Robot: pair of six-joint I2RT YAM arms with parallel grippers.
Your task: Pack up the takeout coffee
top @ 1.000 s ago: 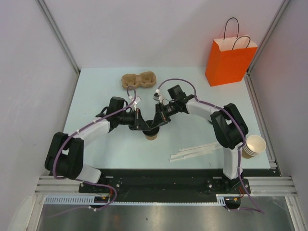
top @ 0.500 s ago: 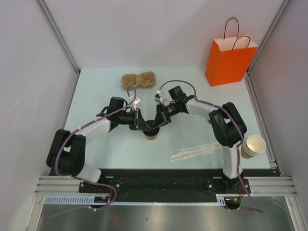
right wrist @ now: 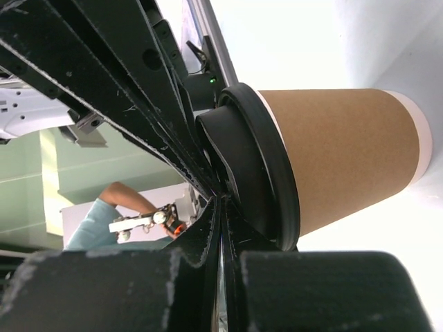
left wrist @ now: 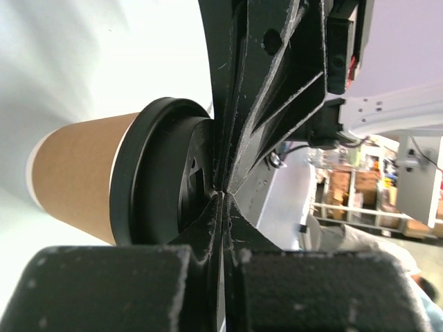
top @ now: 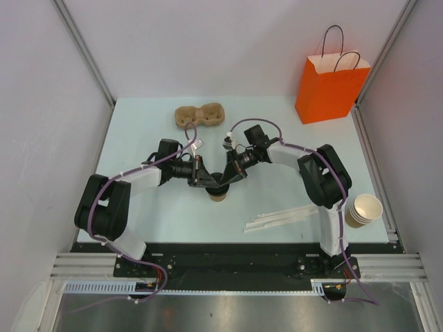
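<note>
The tabletop (top: 173, 214) carries an orange bag (top: 331, 88) at its 1 o'clock corner. Near the centre the coffee cup (top: 219, 196) stands upright with its black lid (left wrist: 149, 176) on. Reaching in from 10 o'clock, the left jaws are closed. From 2 o'clock, the right jaws are closed too. Both sets of tips are at the lid's top.

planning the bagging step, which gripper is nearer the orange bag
Right. The right gripper is at the takeout coffee, on the side toward the orange paper bag in the far right corner; the left gripper is on the cup's opposite side, farther off.
</note>
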